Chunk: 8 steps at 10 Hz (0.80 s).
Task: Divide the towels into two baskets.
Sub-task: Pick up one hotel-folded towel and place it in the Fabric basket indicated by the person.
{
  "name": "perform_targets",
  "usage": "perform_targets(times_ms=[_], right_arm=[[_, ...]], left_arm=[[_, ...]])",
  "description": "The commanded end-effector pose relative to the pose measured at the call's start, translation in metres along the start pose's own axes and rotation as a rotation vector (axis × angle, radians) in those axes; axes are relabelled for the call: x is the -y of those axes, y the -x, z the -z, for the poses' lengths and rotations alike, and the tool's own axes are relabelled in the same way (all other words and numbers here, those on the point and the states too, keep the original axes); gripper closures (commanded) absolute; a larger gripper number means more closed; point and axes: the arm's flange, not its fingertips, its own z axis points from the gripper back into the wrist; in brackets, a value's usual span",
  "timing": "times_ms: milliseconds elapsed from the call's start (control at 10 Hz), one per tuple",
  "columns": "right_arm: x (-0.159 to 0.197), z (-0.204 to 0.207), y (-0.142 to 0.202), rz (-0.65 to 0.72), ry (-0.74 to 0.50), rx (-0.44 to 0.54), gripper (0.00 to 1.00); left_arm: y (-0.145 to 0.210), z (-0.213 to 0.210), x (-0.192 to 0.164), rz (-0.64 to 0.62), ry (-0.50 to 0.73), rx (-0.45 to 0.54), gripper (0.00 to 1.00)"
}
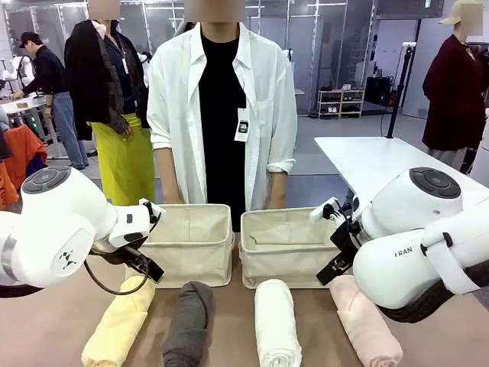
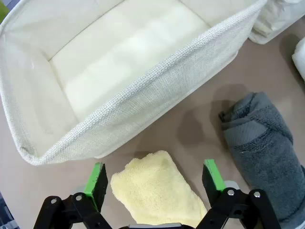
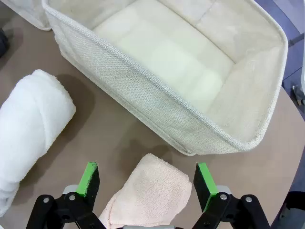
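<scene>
Here left tool (image 2: 153, 166) spreads wide over yellow towel (image 2: 152, 193), right tool (image 3: 146, 167) over pink towel (image 3: 152, 191), seemingly touching neither.

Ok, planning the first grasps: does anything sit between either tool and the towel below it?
Nothing visible does. The left tool hangs open over the pale yellow cloth roll, the right tool open over the pale pink cloth roll.

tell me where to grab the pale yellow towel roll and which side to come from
Probably grip the pale yellow towel roll across its width, near the end facing the beige canvas basket, coming down from above. It lies flat, both long sides are free, and that end sits below the open left gripper; the dark grey towel lies apart.
</scene>
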Motion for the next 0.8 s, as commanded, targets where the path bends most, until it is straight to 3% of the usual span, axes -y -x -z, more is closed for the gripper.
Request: perform_targets(times_ms=[0,700], right_arm=[[0.0,0.0,0.0,0.0,0.0,0.0,0.0],[0.0,0.0,0.0,0.0,0.0,0.0,0.0]], left_arm=[[-0.0001,0.0,0.0002,0.0,0.0,0.0,0.0],[-0.0001,0.0,0.0002,0.0,0.0,0.0,0.0]])
